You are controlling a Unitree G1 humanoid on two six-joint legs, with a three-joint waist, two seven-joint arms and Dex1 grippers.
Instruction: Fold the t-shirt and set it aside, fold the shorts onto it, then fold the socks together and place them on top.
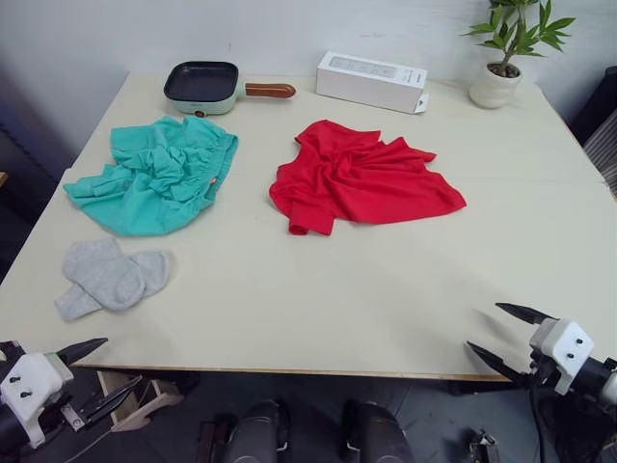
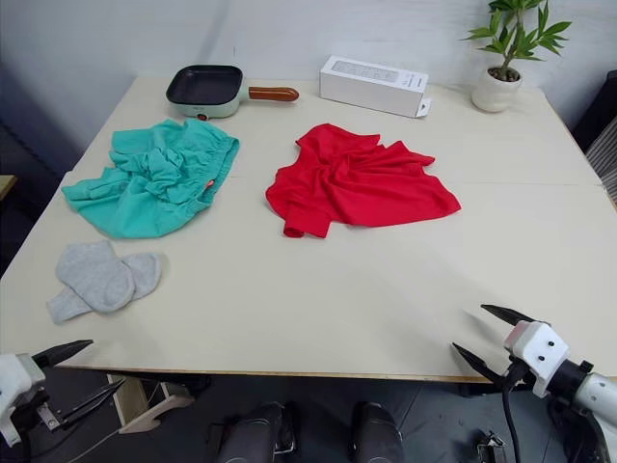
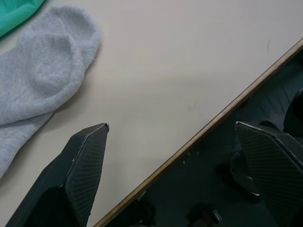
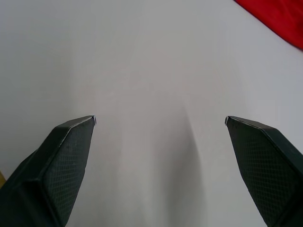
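Cream table [image 1: 386, 299], crumpled red t-shirt [image 1: 362, 178]

No legible text or labels.

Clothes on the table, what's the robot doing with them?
Nothing is folded yet. The red t-shirt lies crumpled in the middle of the table, the teal shorts are bunched up at the robot's left, and the grey socks sit nearer the front edge. The left tool and right tool both hang open at the front edge, holding nothing. A pan, a white box and a potted plant stand at the back.
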